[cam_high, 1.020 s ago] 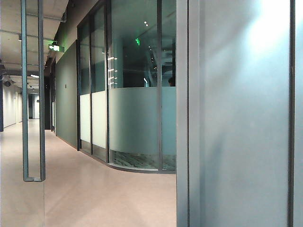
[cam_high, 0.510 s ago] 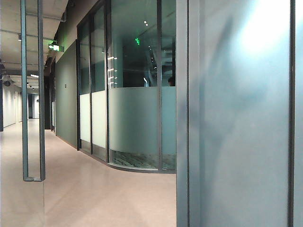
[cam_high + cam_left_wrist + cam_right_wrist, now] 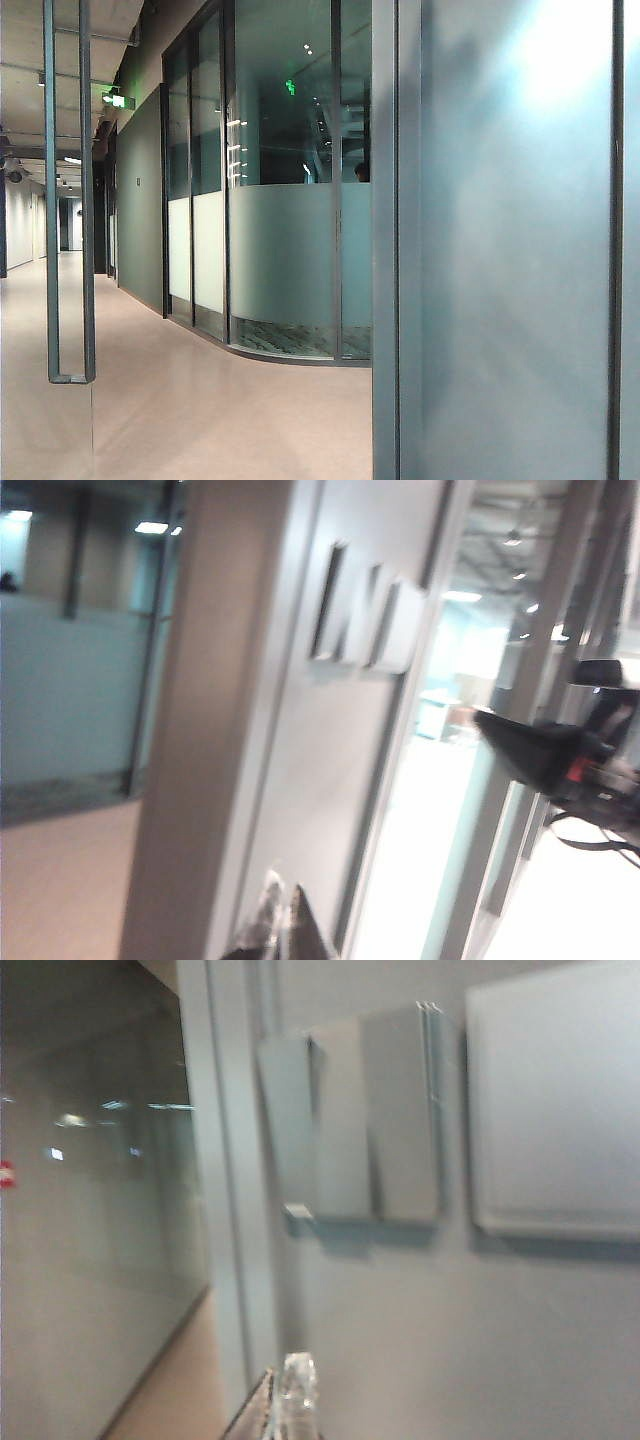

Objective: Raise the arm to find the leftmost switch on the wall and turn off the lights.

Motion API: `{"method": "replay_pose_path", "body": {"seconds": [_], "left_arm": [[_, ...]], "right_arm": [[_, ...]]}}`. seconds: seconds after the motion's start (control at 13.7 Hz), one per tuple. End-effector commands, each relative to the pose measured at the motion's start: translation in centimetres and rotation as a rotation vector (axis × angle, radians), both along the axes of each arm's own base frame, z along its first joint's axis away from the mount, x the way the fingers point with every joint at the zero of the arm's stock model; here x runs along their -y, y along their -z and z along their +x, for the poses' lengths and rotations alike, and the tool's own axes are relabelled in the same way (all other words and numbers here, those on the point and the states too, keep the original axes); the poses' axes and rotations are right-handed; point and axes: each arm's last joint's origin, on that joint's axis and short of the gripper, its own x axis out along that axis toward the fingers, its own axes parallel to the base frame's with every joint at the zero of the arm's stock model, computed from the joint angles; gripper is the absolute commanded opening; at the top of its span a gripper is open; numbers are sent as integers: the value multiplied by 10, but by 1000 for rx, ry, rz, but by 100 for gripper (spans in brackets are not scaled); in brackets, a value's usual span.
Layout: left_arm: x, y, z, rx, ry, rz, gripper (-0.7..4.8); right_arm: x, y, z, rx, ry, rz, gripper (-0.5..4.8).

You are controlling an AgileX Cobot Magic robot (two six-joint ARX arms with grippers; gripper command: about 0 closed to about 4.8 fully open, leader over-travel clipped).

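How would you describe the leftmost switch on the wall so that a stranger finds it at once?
In the right wrist view, find the grey wall beside the glass partition. A switch panel hangs there, above the right hand. The leftmost switch is the rocker nearest the partition, left of the large blank plate.

Counting now. Two pincers of mine: one left gripper (image 3: 282, 925) in the left wrist view, close to the wall's corner, and one right gripper (image 3: 290, 1400) in the right wrist view, just below the wall plates. On the pale wall ahead I count one grey switch plate (image 3: 350, 1120) with what looks like three rocker faces, though blur makes that unsure. Just beside it is one larger blank square plate (image 3: 555, 1100). In the exterior view, upper left, there is one green glowing sign (image 3: 118, 100). At the left edge there is one long metal door handle (image 3: 70, 200), made of two upright bars.
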Motion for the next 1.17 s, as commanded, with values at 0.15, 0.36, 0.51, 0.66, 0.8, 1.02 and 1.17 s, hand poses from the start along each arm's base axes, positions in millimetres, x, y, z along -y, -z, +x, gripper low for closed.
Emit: {"method": "replay_pose_path", "body": {"seconds": [0.15, 0.36, 0.51, 0.66, 0.8, 1.02, 1.17], "left_arm": [[10, -8, -9, 51, 66, -34, -5], [10, -8, -9, 47, 69, -39, -5], [10, -8, -9, 48, 70, -39, -5], [10, -9, -9, 48, 70, -39, -5], [10, -9, -9, 48, 70, -39, -5], [10, -9, -10, 56, 72, -40, -5], [10, -10, -10, 66, 72, -42, -5]], "right_arm": [[-17, -31, 23, 69, -77, 6, -1], [-29, -67, 51, 155, -126, 7, -1], [-36, -84, 64, 206, -144, 13, -1], [-41, -94, 76, 218, -153, 15, -1], [-43, -97, 84, 227, -153, 17, -1], [-48, -91, 99, 209, -153, 19, -1], [-50, -88, 106, 218, -153, 21, -1]]}}
